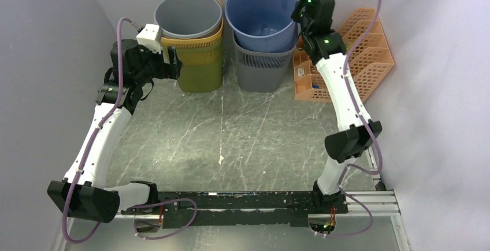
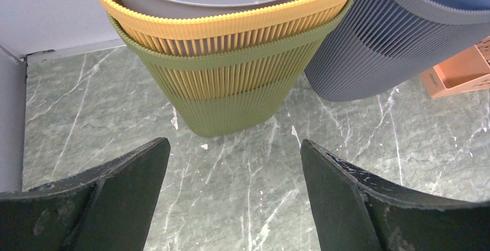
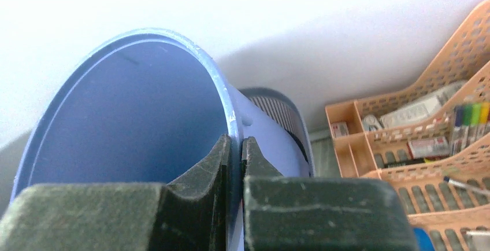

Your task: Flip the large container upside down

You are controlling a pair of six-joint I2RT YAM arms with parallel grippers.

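Rim of the blue container (image 3: 133, 112) sat pinched in the right end effector (image 3: 236, 147) — container nested in a grey bin (image 1: 263, 66) at the rear of the desk (image 1: 231, 135); left end effector (image 2: 234, 147) gaped wide, empty.

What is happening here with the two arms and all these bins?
The right gripper is shut on the rim of the blue bin, which stands with its opening upward, nested in a dark grey ribbed bin at the back. The left gripper is open and holds nothing; it hangs in front of the other stack: a grey bin inside a yellow bin inside an olive bin. The blue bin is not yet turned over.
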